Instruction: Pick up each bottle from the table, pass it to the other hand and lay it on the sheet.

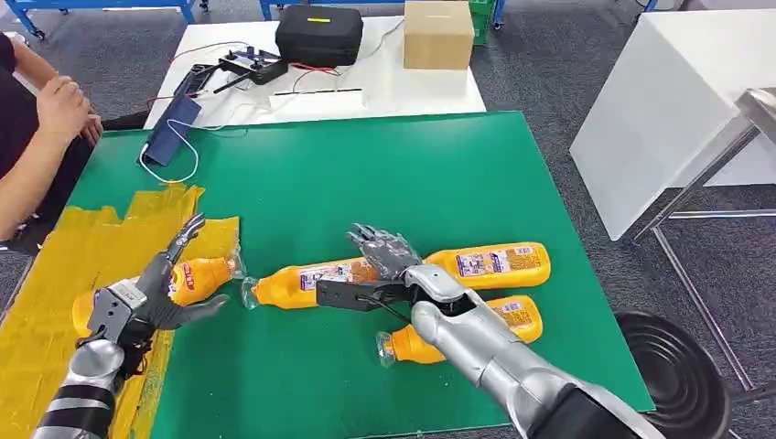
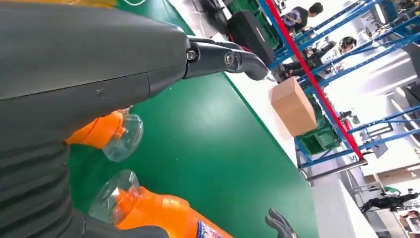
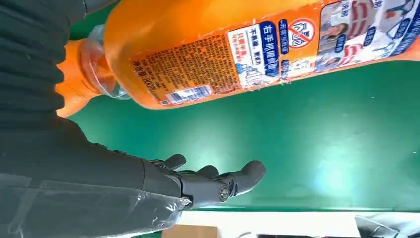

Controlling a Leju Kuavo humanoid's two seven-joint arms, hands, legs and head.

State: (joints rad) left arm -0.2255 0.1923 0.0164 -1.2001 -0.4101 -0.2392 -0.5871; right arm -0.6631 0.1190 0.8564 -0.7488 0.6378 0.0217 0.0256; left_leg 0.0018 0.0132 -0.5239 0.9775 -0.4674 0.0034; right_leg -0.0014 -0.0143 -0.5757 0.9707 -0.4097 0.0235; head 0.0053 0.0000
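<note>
Several orange bottles with clear caps lie on the green table (image 1: 439, 174). One bottle (image 1: 203, 276) lies on the yellow sheet (image 1: 55, 265) at the left; my left hand (image 1: 151, 293) hovers over it with fingers spread, gripping nothing. Its cap (image 2: 121, 136) shows beside the thumb. The middle bottle (image 1: 302, 282) lies on the green; my right hand (image 1: 380, 261) is above its base end, fingers (image 3: 218, 181) stretched out and empty. A bottle (image 1: 499, 262) lies just right of that hand, and one (image 1: 508, 318) lies nearer me, partly hidden by the forearm. An orange bottle (image 3: 247, 49) lies beside the palm.
A person's arm (image 1: 41, 137) rests at the table's far left corner. Behind the green top stands a white table (image 1: 384, 87) with a black case (image 1: 318, 35), a cardboard box (image 1: 437, 33) and cables. A white table (image 1: 668, 101) and a black bin (image 1: 682, 375) stand at the right.
</note>
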